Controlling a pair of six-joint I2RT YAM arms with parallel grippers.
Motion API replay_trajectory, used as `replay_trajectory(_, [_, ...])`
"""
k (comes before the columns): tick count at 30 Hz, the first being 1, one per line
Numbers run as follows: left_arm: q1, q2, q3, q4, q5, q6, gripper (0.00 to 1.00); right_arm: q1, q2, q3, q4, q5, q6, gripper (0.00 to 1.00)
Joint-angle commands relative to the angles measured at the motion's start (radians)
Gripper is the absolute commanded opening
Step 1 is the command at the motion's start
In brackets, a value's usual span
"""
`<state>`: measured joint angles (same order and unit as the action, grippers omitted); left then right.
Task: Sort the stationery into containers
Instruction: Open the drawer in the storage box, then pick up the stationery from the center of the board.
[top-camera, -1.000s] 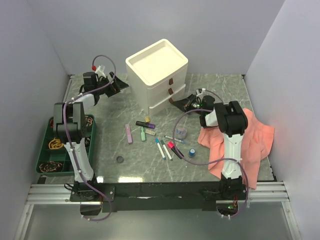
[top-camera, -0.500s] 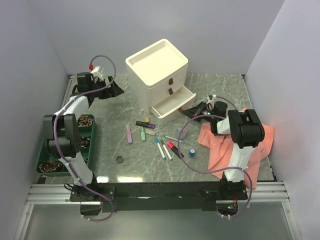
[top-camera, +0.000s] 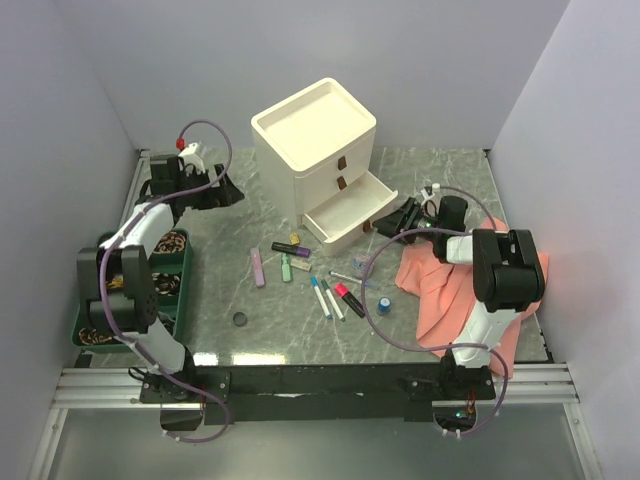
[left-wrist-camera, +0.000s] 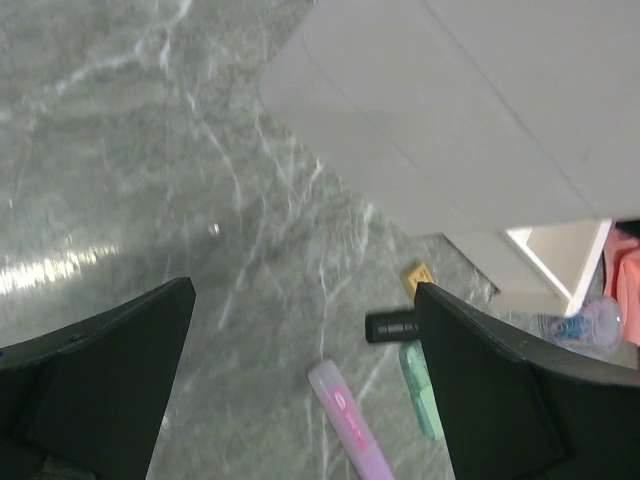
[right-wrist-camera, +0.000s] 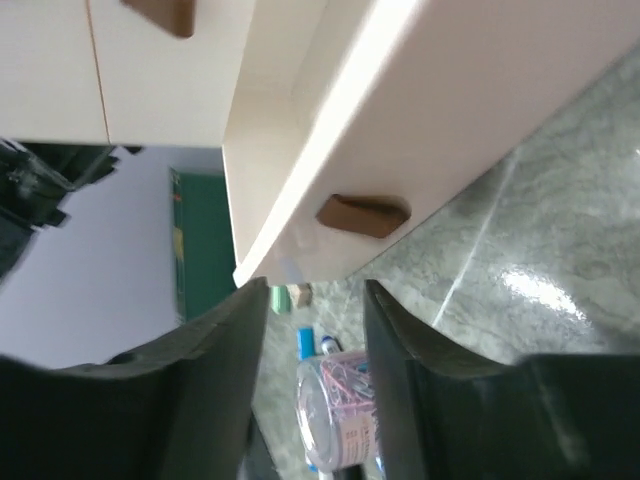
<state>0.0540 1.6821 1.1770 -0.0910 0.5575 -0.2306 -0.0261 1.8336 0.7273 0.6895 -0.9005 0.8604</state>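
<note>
The cream drawer box (top-camera: 315, 150) stands at the back centre with its bottom drawer (top-camera: 352, 215) pulled out. My right gripper (top-camera: 394, 222) sits just in front of that drawer, open, and the brown pull tab (right-wrist-camera: 363, 214) lies a little beyond the fingertips (right-wrist-camera: 215, 335), free of them. Stationery lies loose on the table: a lilac highlighter (top-camera: 259, 267), a green one (top-camera: 287, 266), a dark purple one (top-camera: 290, 248), two white pens (top-camera: 326, 297), a red-and-black marker (top-camera: 348, 298), a blue-capped vial (top-camera: 384, 304) and a dark disc (top-camera: 240, 319). My left gripper (top-camera: 220, 190) hangs wide open and empty, left of the box.
A green tray (top-camera: 188, 275) holding rubber bands sits at the left edge. The salmon-pink cloth (top-camera: 470, 290) lies under the right arm. A clear jar of paper clips (right-wrist-camera: 340, 415) stands near the pens. Walls close in on three sides.
The bottom drawer slid out with my right gripper, whose jaws then opened off the tab. The left arm swung towards the front of the table and slightly to the left.
</note>
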Motion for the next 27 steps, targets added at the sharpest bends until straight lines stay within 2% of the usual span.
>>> replay_trajectory(1, [-0.025,-0.139,-0.084,-0.058,-0.027,0.056,0.99,-0.009,-0.146,0.119,-0.341,-0.037,-0.266,0.55])
replay_trajectory(3, [-0.048,-0.185,-0.111,-0.099,-0.073,0.102,0.99,-0.009,-0.184,0.156,-0.526,-0.017,-0.427,0.56])
replay_trajectory(5, [-0.135,-0.246,-0.161,-0.128,-0.134,0.123,0.99,-0.008,-0.250,0.164,-0.653,0.017,-0.557,0.59])
replay_trajectory(8, [-0.197,-0.310,-0.218,-0.165,-0.192,0.105,0.98,0.006,-0.339,0.175,-0.772,0.073,-0.690,0.59])
replay_trajectory(11, [-0.232,-0.332,-0.266,-0.187,-0.270,0.055,0.87,0.017,-0.419,0.164,-0.821,0.162,-0.776,0.59])
replay_trajectory(12, [-0.238,-0.328,-0.273,-0.197,-0.283,0.037,0.77,0.017,-0.457,0.147,-0.820,0.185,-0.784,0.59])
replay_trajectory(15, [-0.278,-0.302,-0.277,-0.225,-0.384,-0.053,0.69,0.017,-0.525,0.115,-0.806,0.251,-0.782,0.59])
replay_trajectory(17, [-0.331,-0.277,-0.267,-0.246,-0.471,-0.093,0.67,0.021,-0.559,0.101,-0.802,0.285,-0.759,0.59])
replay_trajectory(20, [-0.410,-0.236,-0.246,-0.253,-0.524,-0.128,0.67,0.054,-0.614,0.084,-0.814,0.382,-0.773,0.58])
replay_trajectory(23, [-0.474,-0.193,-0.226,-0.250,-0.548,-0.179,0.61,0.064,-0.657,0.066,-0.823,0.446,-0.790,0.58])
replay_trajectory(25, [-0.513,-0.170,-0.214,-0.248,-0.554,-0.197,0.52,0.063,-0.669,0.061,-0.835,0.468,-0.797,0.58])
replay_trajectory(27, [-0.542,-0.131,-0.203,-0.245,-0.554,-0.223,0.50,0.063,-0.692,0.054,-0.844,0.468,-0.796,0.58])
